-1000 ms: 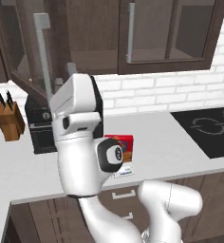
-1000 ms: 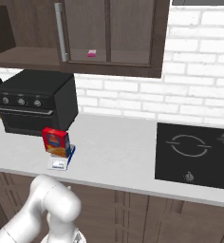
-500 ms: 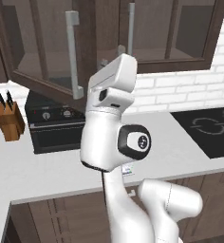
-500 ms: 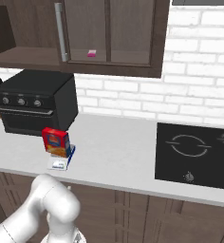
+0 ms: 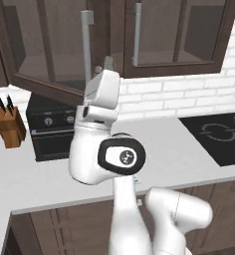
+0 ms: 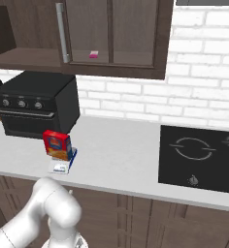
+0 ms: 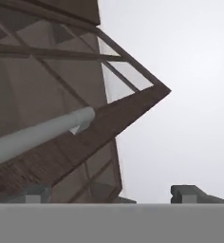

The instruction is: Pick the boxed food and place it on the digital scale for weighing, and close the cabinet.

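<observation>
The boxed food (image 6: 57, 144), a red carton with a yellow picture, stands upright on the small white digital scale (image 6: 62, 165) at the counter's front, left of centre. The dark brown cabinet (image 6: 114, 34) hangs above; its left glass door (image 5: 50, 50) stands swung open towards me, with a silver bar handle (image 5: 86, 46). My gripper (image 5: 108, 63) is raised high, pointing up just right of that door's lower edge. From the hand, the door's corner and its handle (image 7: 42, 133) sit close ahead, above the gripper (image 7: 114, 197), which is open and holds nothing.
A black countertop oven (image 6: 36, 104) sits at the back left, with a knife block (image 5: 9, 127) beside it. A black cooktop (image 6: 204, 155) is set into the counter at the right. A tiny pink item (image 6: 93, 54) lies inside the cabinet. White brick wall behind.
My hand, already up at the cabinet door, has moved to the right, and the door has swung partway shut. The carton stays on the scale. The jaws stayed wide.
</observation>
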Controlling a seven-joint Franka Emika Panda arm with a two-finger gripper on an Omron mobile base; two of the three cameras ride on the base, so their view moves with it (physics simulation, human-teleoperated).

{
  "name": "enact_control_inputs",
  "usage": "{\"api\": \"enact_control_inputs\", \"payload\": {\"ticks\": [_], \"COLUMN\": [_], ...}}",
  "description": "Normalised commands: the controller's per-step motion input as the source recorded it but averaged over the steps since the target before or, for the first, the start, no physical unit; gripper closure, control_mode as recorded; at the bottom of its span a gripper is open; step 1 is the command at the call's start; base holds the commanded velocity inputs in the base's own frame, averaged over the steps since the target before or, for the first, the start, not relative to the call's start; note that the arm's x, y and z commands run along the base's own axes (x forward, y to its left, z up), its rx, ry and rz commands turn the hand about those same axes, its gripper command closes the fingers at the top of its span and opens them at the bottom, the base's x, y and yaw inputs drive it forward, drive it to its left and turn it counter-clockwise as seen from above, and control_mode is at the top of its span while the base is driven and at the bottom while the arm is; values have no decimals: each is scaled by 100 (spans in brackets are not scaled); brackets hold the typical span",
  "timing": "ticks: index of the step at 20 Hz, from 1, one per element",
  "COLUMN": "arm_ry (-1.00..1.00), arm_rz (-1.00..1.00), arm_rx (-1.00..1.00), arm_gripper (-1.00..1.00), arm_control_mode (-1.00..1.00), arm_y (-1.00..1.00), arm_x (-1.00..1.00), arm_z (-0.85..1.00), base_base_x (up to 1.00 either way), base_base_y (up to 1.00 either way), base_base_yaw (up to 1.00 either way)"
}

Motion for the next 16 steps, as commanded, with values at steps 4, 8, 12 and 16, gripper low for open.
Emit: {"api": "enact_control_inputs", "payload": {"ticks": [4, 8, 12, 16], "arm_ry": [-17, 0, 2, 1], "arm_rz": [-29, -24, -18, -9], "arm_rx": [-8, 0, 1, 4], "arm_gripper": [-100, -100, -100, -100], "arm_control_mode": [-100, -100, -100, -100], "arm_y": [96, 33, -1, -33], "arm_x": [100, 100, 100, 90], "arm_z": [-44, -26, -13, 0], "base_base_x": [0, 0, 0, 0], "base_base_y": [0, 0, 0, 0], "base_base_yaw": [0, 0, 0, 0]}}
